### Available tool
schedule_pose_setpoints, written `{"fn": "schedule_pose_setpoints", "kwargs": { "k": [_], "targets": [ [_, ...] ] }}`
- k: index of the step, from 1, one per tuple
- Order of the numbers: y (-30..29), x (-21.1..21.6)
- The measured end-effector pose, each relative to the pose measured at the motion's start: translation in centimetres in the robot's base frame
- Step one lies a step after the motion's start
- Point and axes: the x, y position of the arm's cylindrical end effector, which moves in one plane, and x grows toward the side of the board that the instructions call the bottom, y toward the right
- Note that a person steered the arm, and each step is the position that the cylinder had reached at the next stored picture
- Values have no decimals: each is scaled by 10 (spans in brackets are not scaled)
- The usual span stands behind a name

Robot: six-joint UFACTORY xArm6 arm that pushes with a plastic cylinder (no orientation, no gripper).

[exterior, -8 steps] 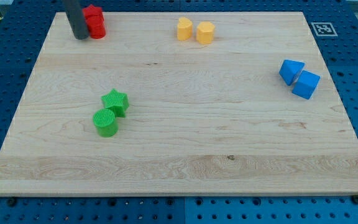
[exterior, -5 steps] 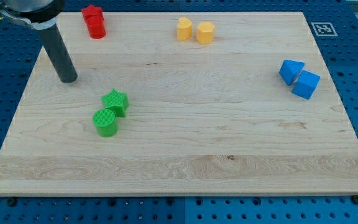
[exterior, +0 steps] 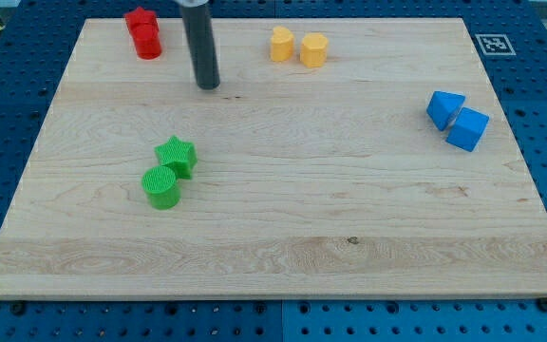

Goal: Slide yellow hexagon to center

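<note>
My tip [exterior: 209, 86] rested on the wooden board [exterior: 273, 247] in its upper-left part, the dark rod rising straight to the view's top edge. The rod carried no jaws, and its end touched no block.

Nearest to my tip, toward the view's upper left, stood the red blocks [exterior: 144, 32], two pieces stacked or pressed together close to the board's top edge; the exact shapes could not be made out. They were near my tip but clearly apart from it.

To the view's upper right of my tip lay the yellow pair. The first yellow block [exterior: 282, 44] sat closer to my tip; the yellow hexagon [exterior: 313, 49] sat just beside it on the far side, so the first block lay between my tip and the hexagon. Both were near the top edge, well short of the board's centre.

Below my tip and slightly to the view's left lay the green star [exterior: 177, 155], with the green cylinder [exterior: 161, 186] touching it from below-left.

Farthest from my tip, at the view's right, the blue triangular block [exterior: 443, 107] touched the blue cube [exterior: 468, 128].
</note>
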Motion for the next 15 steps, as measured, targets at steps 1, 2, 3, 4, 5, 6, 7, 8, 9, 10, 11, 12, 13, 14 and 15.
{"fn": "schedule_pose_setpoints", "kwargs": {
  "k": [1, 2, 3, 4, 5, 6, 7, 8, 9, 10, 11, 12, 13, 14, 15],
  "targets": [
    [11, -34],
    [25, -65],
    [63, -100],
    [116, -111],
    [124, -111],
    [117, -111],
    [148, -108],
    [159, -99],
    [154, -88],
    [144, -72],
    [143, -47],
    [140, -19],
    [126, 0],
    [121, 2],
    [121, 35]
  ]
}}
